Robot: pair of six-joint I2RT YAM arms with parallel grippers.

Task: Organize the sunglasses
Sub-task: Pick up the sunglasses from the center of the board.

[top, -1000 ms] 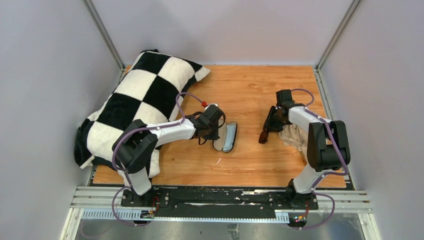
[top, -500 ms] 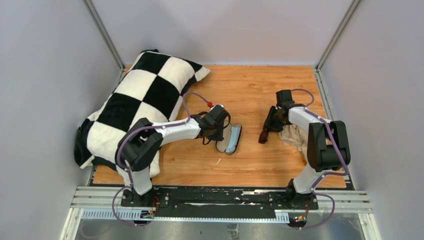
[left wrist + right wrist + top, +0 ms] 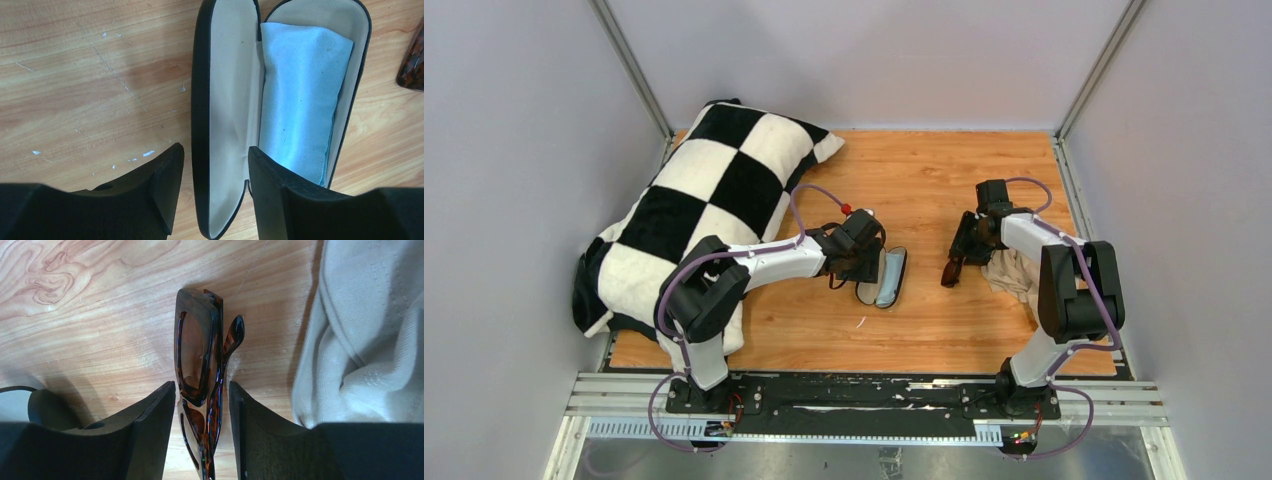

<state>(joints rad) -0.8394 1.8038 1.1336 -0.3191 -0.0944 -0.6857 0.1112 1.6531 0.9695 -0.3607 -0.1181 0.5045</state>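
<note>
I see left arm stretched forward and inward, wrist pitched down, left gripper (image 3: 215,152) with jaws parted, right arm folded at the elbow, forearm angled inward, right gripper (image 3: 201,389) pointing down, fingers parted around the sunglasses (image 3: 196,350).

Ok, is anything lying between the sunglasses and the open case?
Nothing visible: only tabletop shows between the sunglasses and the case. At the case itself, a blue cloth lies in one half, and the open left gripper straddles the other half.
</note>
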